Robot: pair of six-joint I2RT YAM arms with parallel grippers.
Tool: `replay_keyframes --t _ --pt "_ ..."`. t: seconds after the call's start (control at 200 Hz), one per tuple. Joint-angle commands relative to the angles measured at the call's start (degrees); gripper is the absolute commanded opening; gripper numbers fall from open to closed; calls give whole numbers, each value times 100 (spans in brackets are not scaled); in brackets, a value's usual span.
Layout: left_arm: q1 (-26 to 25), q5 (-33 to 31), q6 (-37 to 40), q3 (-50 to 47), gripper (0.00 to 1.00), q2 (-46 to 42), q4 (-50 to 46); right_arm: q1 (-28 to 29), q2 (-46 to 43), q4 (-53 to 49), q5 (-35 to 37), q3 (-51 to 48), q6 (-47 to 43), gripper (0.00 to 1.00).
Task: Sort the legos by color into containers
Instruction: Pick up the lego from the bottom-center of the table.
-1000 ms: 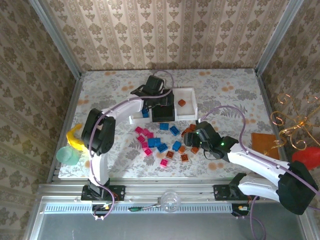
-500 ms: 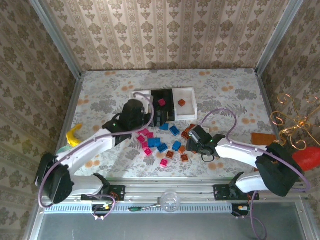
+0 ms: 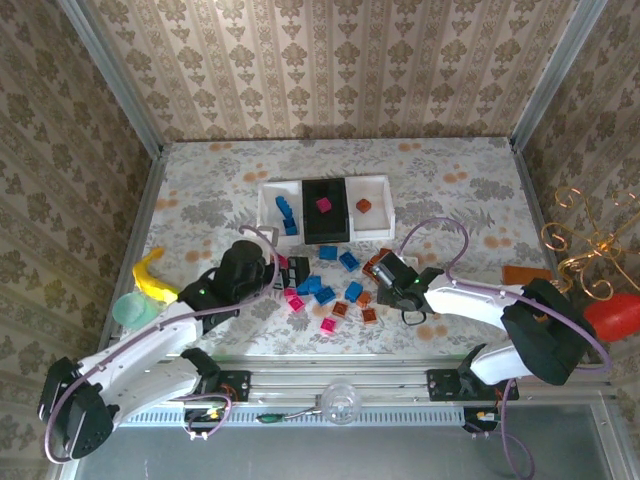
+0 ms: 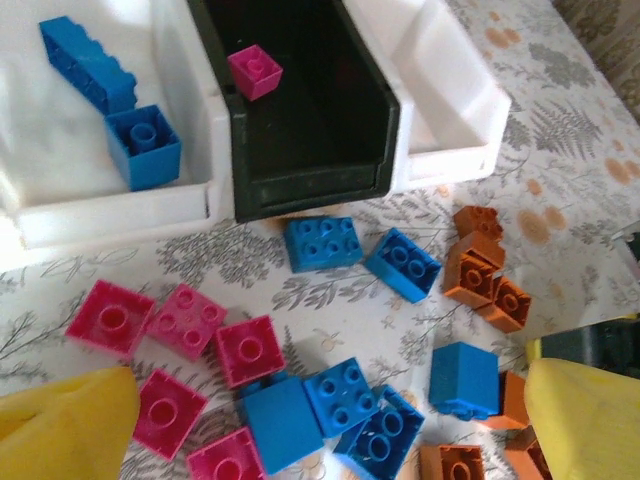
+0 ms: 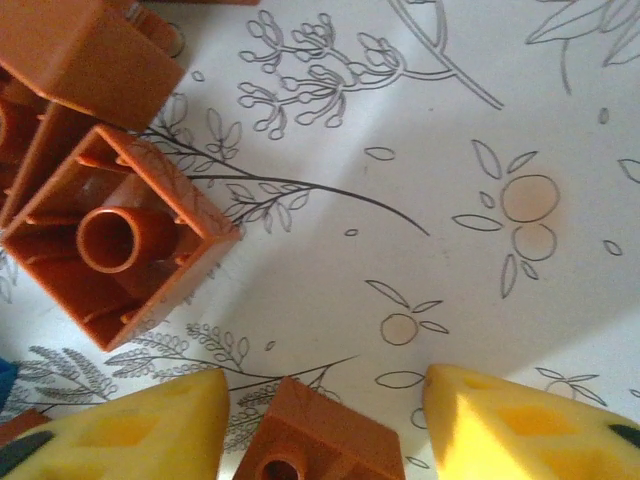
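Across the near half of the flowered tablecloth (image 3: 200,190) the loose legos (image 3: 322,292) are spread in one patch: magenta ones to the left, blue ones in the middle, orange-brown ones to the right. Just beyond that patch the containers (image 3: 330,228) are set in a row, wall against wall. Two blue bricks (image 3: 287,215) are seen in the left white tray (image 4: 110,215), a single magenta brick (image 3: 323,204) lies in the black middle tray (image 4: 310,140), and one orange-brown brick (image 3: 363,206) lies in the right white tray (image 4: 450,110).

The left gripper (image 4: 330,385) is held above the left and middle of the patch with its jaws spread wide. Nothing is gripped, and magenta and blue bricks lie on the cloth between its yellow pads (image 4: 65,425).

The right gripper (image 5: 325,400) is set low over the orange-brown cluster at the right edge of the patch. Its jaws are partly open and placed on either side of a small orange-brown piece (image 5: 320,440). One pad is nearly against it, while a strip of cloth is seen between it and the other pad, so no firm hold is shown. Just beyond that piece an upturned brick (image 5: 120,235) is seen, hollow side up, touching a neighbouring brick (image 5: 80,50).

At the cloth's left edge a yellow banana-shaped toy (image 3: 150,275) lies beside a pale green cup (image 3: 135,310). To the right, well apart from the bricks, a flat brown board (image 3: 527,280) is seen.
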Motion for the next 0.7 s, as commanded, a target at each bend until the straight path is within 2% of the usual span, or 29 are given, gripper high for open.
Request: replay_keyframes --t 0.0,0.255,0.465,0.58,0.69 --pt "-51 -172 -103 -93 100 -121 -252 98 58 -323 -90 -14 96 51" --pt "-51 -81 -132 -175 100 -95 -297 108 -386 -347 -178 83 -121 40" --pt "-71 -38 -86 -214 100 -93 -410 46 -887 -570 15 671 -623 39" --pt "-158 -92 -62 -278 100 -75 -496 -278 -587 -385 66 1428 -1036 39" --pt "-271 -135 -84 -300 100 -25 -645 -616 220 -6 204 2212 -1348 39"
